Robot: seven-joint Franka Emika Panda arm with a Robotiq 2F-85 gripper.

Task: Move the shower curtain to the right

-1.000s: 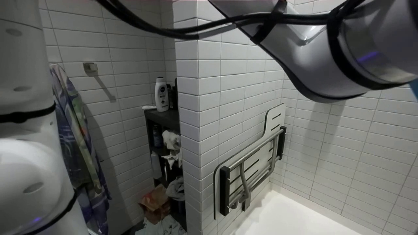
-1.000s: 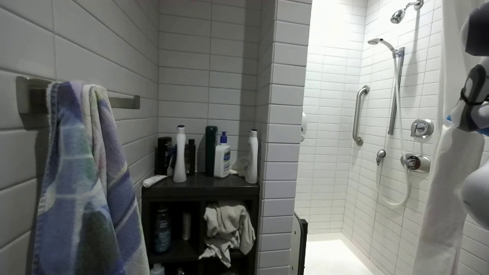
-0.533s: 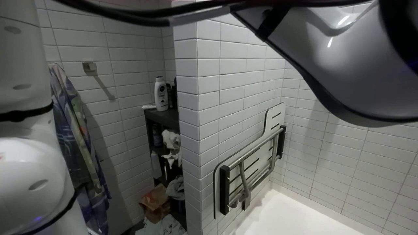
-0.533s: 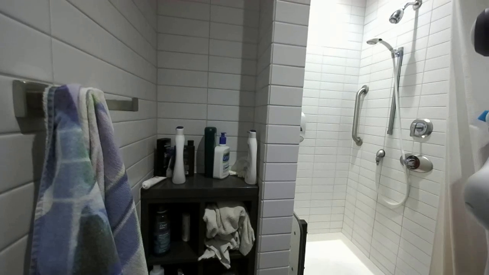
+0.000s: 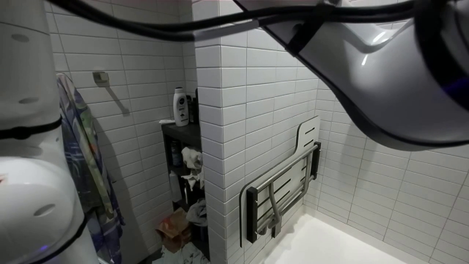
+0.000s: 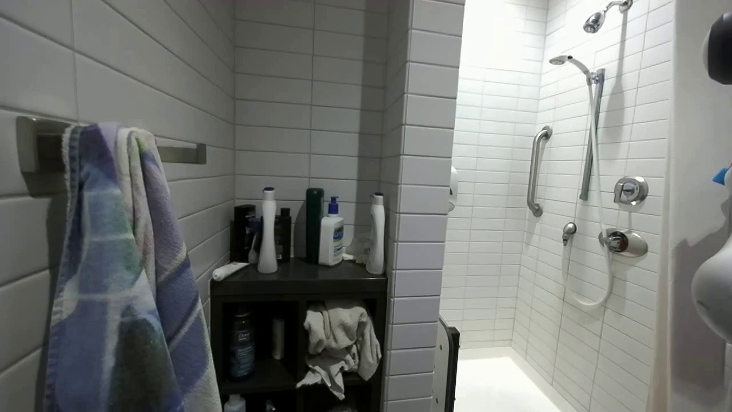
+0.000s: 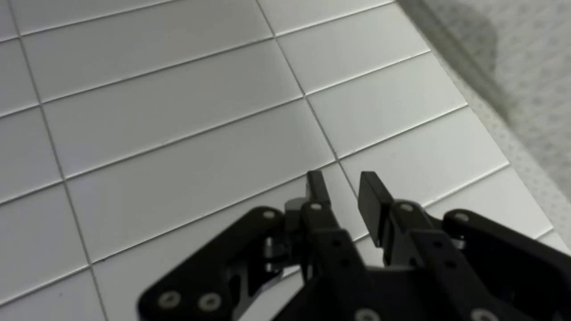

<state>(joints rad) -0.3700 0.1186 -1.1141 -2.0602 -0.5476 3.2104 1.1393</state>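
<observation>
Shower curtain, pale, hung well to the right of a white-tiled partition in an exterior view. Seen between the partition and the curtain were a grab bar, a handheld shower and a round valve. Rounded parts of the arm overlapped the curtain in this view. Left of the partition, bottles stood on a dark counter; farther left, a blue and purple towel hung from a metal rail.

In an exterior view, the arm's grey link overlapped the partition's upper right. Against the partition's right face was a folded seat with a tubular frame.

In the wrist view, the hand had its two dark fingers apart, with white tiles showing in the gap. Whether those tiles belonged to the partition could not be told.
</observation>
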